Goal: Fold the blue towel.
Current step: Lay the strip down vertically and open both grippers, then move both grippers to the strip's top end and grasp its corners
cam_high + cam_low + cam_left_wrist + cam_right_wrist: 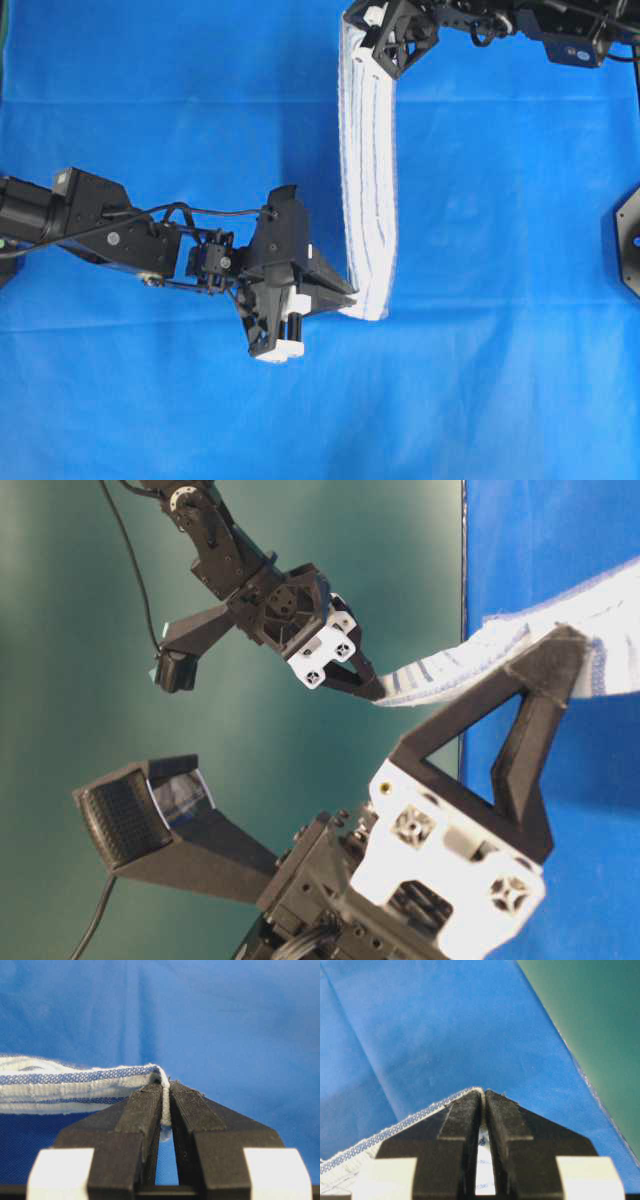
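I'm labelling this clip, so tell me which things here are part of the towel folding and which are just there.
Part of the job:
blue towel
left gripper, shut on one towel end
right gripper, shut on the other end

Just there:
blue table cloth

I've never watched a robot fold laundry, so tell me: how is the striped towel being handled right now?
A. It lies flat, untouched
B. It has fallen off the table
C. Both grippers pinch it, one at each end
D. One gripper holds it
C: the left gripper and right gripper each clamp an end of the blue towel, stretched between them.
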Controlling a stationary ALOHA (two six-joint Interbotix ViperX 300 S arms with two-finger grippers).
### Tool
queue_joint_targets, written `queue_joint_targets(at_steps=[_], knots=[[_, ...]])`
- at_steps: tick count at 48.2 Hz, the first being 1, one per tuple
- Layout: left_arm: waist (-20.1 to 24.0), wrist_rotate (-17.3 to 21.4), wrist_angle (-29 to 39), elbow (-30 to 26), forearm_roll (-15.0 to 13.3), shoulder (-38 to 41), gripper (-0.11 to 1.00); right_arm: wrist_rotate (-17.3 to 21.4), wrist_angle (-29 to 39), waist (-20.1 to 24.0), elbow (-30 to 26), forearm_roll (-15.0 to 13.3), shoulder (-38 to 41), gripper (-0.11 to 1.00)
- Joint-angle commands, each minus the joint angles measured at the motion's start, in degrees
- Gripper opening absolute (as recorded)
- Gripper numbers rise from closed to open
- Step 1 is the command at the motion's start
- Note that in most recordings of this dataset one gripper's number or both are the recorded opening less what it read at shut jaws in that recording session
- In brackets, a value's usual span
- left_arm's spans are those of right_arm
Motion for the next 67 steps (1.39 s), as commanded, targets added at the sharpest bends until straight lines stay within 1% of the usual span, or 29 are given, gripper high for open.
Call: queue_joint_targets(at_steps=[1, 17, 20, 21, 23, 25, 31, 33, 34, 35, 41, 45, 48, 57, 62, 67], knots=[[-0.26, 0.18, -0.53, -0.44, 0.00, -1.76, 0.03, -0.18, 0.00, 0.09, -1.14, -0.18, -0.88, 0.07], [1.14, 0.26, -0.35, -0.35, 0.00, -1.41, 0.04, -0.35, -0.09, 0.53, -1.23, -0.97, -0.88, 0.07], [1.23, 0.26, -0.35, -0.44, 0.00, -1.41, 0.06, -0.35, -0.18, 0.70, -1.14, -1.49, -0.88, 0.07], [1.23, 0.18, -0.35, -0.44, 0.00, -1.49, 0.09, -0.35, -0.18, 0.79, -1.14, -1.67, -0.88, 0.08], [1.23, 0.18, -0.35, -0.44, 0.00, -1.49, 0.18, -0.35, -0.18, 0.97, -1.14, -2.20, -0.88, 0.10], [1.23, 0.18, -0.35, -0.35, 0.00, -1.58, 0.30, -0.35, -0.26, 1.14, -1.14, -2.64, -0.88, 0.19], [1.41, 0.62, 0.53, 0.26, 0.00, -2.37, 0.67, -0.35, -0.44, 1.23, -1.05, -3.78, -1.05, 0.54], [1.49, 0.70, 1.49, 0.53, 0.00, -3.08, 0.77, -0.26, -0.26, 1.23, -1.05, -3.96, -1.41, 0.59], [1.67, 0.79, 2.55, 0.79, 0.00, -3.69, 0.81, -0.35, -0.18, 1.23, -1.05, -3.96, -1.58, 0.59], [1.76, 0.88, 3.25, 0.97, 0.09, -4.31, 0.81, -0.26, -0.18, 1.23, -0.97, -4.04, -1.85, 0.58], [2.64, 1.23, 8.53, 2.20, 0.26, -8.79, 0.75, -0.35, -0.18, 1.49, -0.35, -4.13, -4.13, 0.53], [3.25, 2.02, 11.78, 3.25, 0.35, -12.57, 0.74, -0.26, -0.09, 1.85, 0.79, -4.13, -6.33, 0.53], [3.87, 2.90, 12.83, 4.57, 0.35, -15.64, 0.74, -0.26, -0.18, 2.29, 2.11, -4.13, -8.53, 0.53], [6.50, 6.68, 12.83, 9.32, 0.35, -24.96, 0.74, -0.09, -1.05, 3.87, 7.47, -4.13, -15.12, 0.53], [8.88, 8.09, 11.78, 12.04, 0.35, -29.53, 0.74, 0.26, -3.87, 4.92, 12.04, -4.13, -19.95, 0.53], [12.04, 9.14, 8.79, 15.73, 0.35, -34.19, 0.74, 1.14, -7.82, 5.89, 16.96, -3.87, -24.79, 0.53]])
